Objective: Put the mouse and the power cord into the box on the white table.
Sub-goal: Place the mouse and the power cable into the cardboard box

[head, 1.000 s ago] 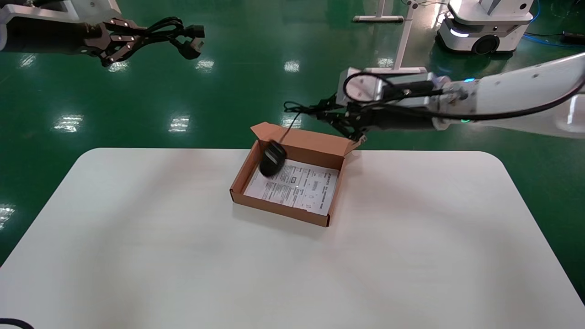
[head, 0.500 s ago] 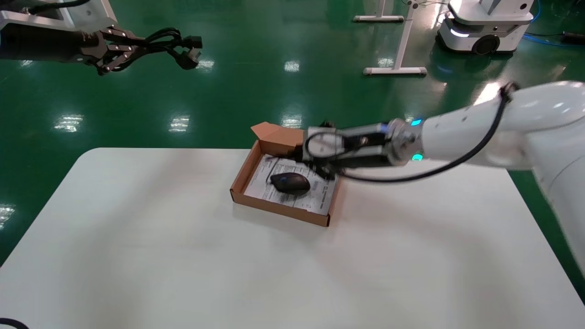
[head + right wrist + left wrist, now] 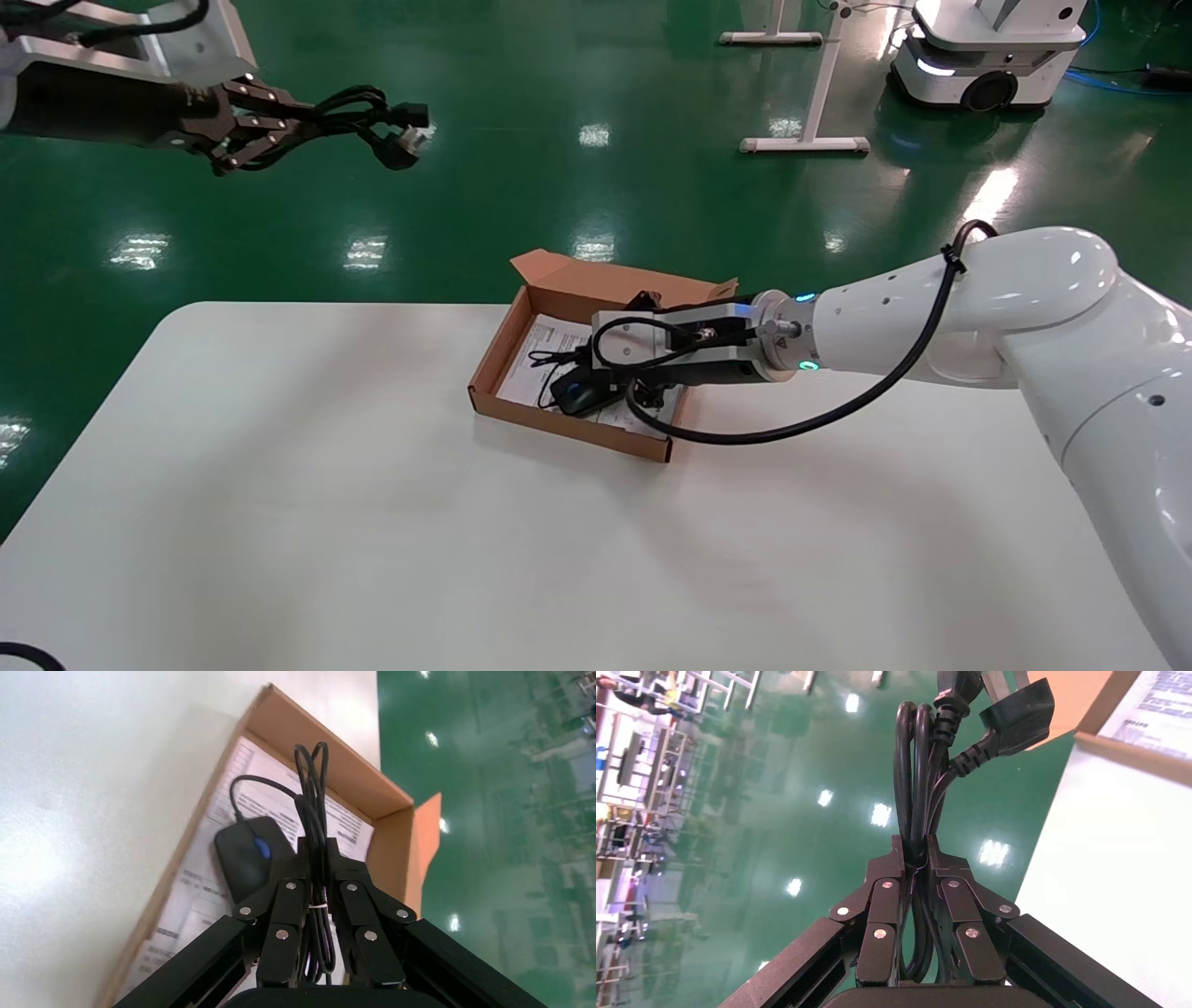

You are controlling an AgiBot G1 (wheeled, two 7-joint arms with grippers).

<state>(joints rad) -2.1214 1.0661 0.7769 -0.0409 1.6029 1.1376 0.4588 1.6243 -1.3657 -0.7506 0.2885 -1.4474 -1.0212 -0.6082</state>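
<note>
The black mouse [image 3: 576, 396] with its blue wheel lies on the printed sheet inside the brown box [image 3: 566, 430] on the white table [image 3: 372, 522]. My right gripper [image 3: 585, 365] is low inside the box, shut on the mouse's bundled thin wire [image 3: 313, 797]; the mouse [image 3: 246, 855] rests just beside its fingers [image 3: 355, 892]. High over the green floor beyond the table's far left corner, my left gripper [image 3: 244, 140] is shut on the coiled power cord [image 3: 372, 119]. Its cables [image 3: 918, 776] and plugs stick out past the fingertips [image 3: 916, 846].
A white metal-legged frame [image 3: 808, 140] and another robot's base [image 3: 987, 56] stand on the green floor beyond the table. The box's rear flaps [image 3: 543, 266] stick up. A black cable [image 3: 23, 658] shows at the near left corner.
My right arm came down into the box, and the mouse went from hanging on its wire to lying on the sheet, near the front wall. The left gripper shifted slightly right with the cord.
</note>
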